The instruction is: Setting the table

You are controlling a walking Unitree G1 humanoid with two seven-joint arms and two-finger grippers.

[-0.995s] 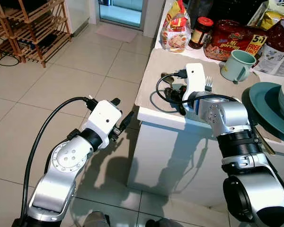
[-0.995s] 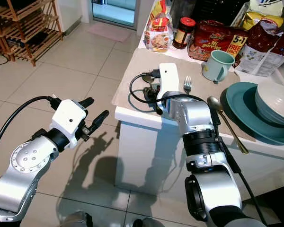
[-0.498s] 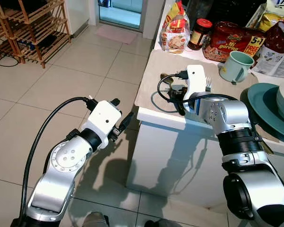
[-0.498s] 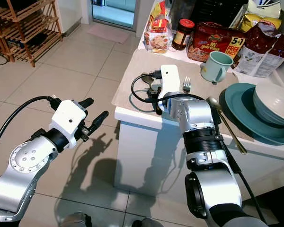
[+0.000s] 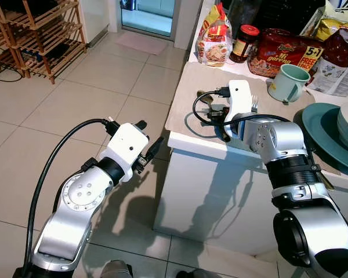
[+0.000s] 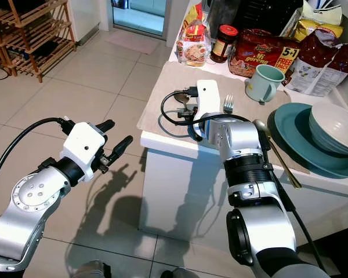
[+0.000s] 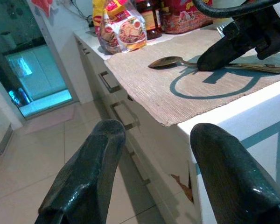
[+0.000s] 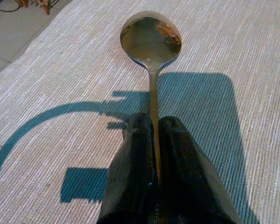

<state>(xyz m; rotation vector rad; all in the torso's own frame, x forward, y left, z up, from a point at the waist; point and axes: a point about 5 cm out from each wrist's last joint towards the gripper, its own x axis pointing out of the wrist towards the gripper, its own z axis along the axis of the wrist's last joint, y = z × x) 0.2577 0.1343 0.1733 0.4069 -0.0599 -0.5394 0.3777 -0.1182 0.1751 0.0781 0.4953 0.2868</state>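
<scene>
A metal spoon (image 8: 150,39) lies flat on the beige placemat (image 5: 188,81) at the near corner of the white counter. My right gripper (image 8: 152,125) is shut on the spoon's handle, with the bowl pointing away from the fingers. The left wrist view shows the same spoon (image 7: 165,61) held by the black fingers (image 7: 224,49). My left gripper (image 5: 149,135) hangs open over the floor, left of the counter and empty. A fork (image 6: 229,104) lies on the mat just past my right wrist. A second spoon (image 6: 276,152) lies beside the teal plate (image 6: 290,136).
White bowls (image 6: 336,124) sit stacked on the teal plate. A teal mug (image 5: 287,81) stands at the back edge of the mat. Food packets (image 5: 284,52), a noodle bag (image 5: 214,40) and a jar (image 5: 243,43) line the back. A wooden rack (image 5: 40,32) stands far left on the tiled floor.
</scene>
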